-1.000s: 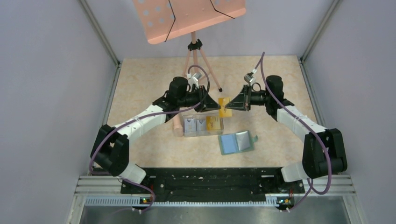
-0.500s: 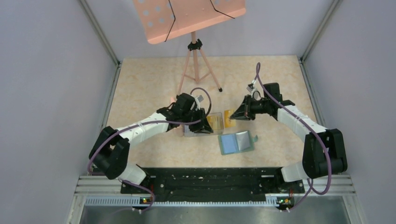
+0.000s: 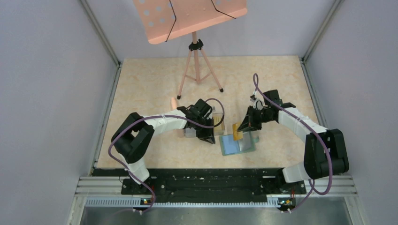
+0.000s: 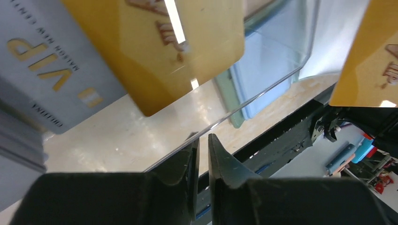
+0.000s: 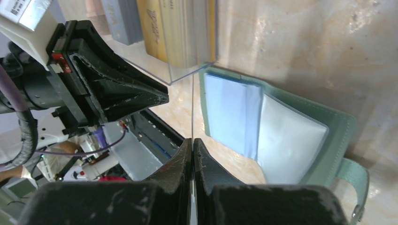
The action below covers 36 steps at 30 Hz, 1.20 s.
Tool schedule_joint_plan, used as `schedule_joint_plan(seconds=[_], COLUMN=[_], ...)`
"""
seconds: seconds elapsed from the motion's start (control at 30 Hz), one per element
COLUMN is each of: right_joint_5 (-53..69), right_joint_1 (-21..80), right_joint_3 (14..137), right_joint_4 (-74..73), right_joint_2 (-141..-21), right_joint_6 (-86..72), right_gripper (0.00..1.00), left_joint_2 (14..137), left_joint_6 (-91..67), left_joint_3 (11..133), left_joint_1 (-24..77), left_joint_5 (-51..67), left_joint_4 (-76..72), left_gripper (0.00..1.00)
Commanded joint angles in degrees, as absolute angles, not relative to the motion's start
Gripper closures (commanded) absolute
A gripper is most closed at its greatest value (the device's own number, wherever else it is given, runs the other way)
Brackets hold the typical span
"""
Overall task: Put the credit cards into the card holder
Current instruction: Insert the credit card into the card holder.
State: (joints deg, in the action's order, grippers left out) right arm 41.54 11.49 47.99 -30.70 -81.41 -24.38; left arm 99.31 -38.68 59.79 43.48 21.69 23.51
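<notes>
While card holder (image 3: 229, 146) lies open | clear box (image 4: 300, 47) holds cards (image 5: 164, 28) (orange, grey)

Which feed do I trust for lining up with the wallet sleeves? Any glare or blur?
Left wrist: the yellow card in the clear box is soft and streaked with white glare. Right wrist: the card holder is sharp, its clear sleeve milky with glare; the held card is only an edge-on line. Top external: evenly lit, sleeves too small to judge.
</notes>
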Motion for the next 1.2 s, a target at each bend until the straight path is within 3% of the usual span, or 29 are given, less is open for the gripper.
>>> schedule_joint_plan(seconds=[0.0,0.47,0.9,1.17], right_joint_5=[37.5,33.0,32.7,35.2], right_joint_1=[11.2,11.2,11.2,11.2], right_joint_3=[47.2,46.2,45.4,44.3], right_joint_4=[-33.5,-34.0,-31.1,-29.2], right_joint_2=[-81.7,-84.0,-86.1,-87.2], right_joint_6=[-20.8,-17.2,-15.6,-15.7], right_gripper=[1.0,1.0,1.0,1.0], left_joint_2=[102.8,110.8,105.8,106.2], left_joint_6=[-36.6,-35.1,-35.4,-36.2], left_joint_3=[65.2,75.7,69.7,68.3], left_joint_1=[43.4,42.4,43.6,45.6], left_joint_5=[19.5,15.4,18.8,19.7], left_joint_4=[23.5,28.7,27.8,27.8], left_gripper=[0.83,0.84,0.76,0.76])
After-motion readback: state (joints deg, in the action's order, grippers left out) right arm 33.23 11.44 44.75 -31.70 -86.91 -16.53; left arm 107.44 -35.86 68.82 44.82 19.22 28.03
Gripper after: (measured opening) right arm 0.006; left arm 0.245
